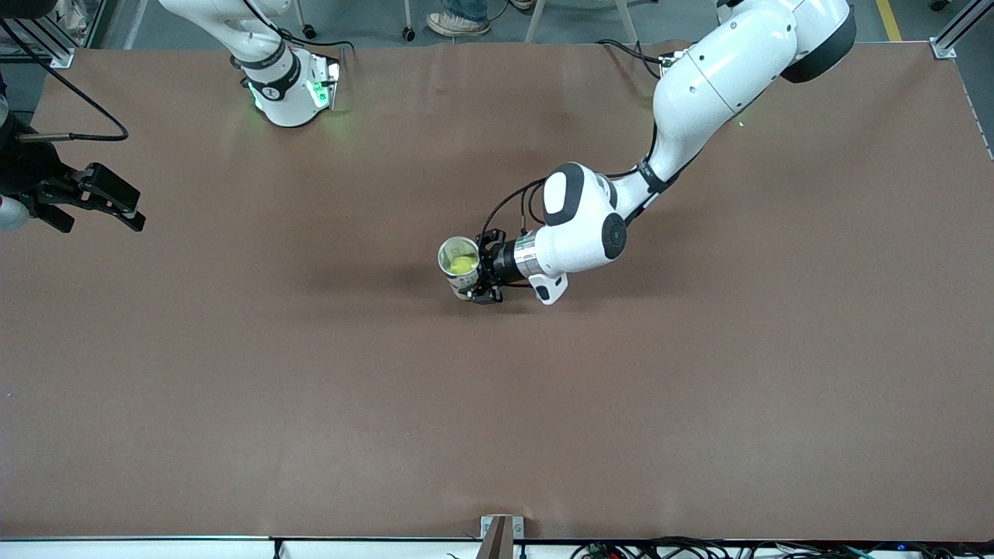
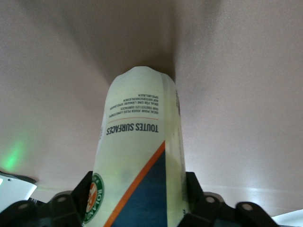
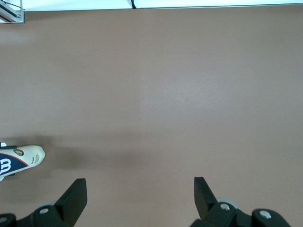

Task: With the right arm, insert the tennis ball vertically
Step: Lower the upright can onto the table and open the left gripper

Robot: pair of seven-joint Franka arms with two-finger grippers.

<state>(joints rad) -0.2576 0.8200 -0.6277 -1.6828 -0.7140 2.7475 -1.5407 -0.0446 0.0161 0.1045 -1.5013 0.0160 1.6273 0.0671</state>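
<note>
tennis ball (image 1: 463, 265) is seen sitting inside the open-topped can (image 1: 458, 264), which stands upright near the middle of the table (image 1: 497, 435) – so the insertion reads as done. left gripper (image 1: 480, 273) is set around the upper part of the can from the side; in the left wrist view the can (image 2: 142, 156) fills the space between the fingers (image 2: 78, 196), but whether it is clamped or merely bracketed cannot be told. right gripper (image 1: 97, 203) is parked with fingers apart over the right arm's end of the table, well apart from the can; the right arm is waiting. main risk – the can is tall and narrow, so it could be tipped if the left fingers are dragged off sideways or lifted while one pad is sticking to the label, and the ball would roll out. a straight pull-back along the approach line is judged safest. open room is plentiful on every side of the can, nothing else stands on the table, and the table edges are well apart from it, so a toppled can is not expected to reach an edge quickly.
</note>
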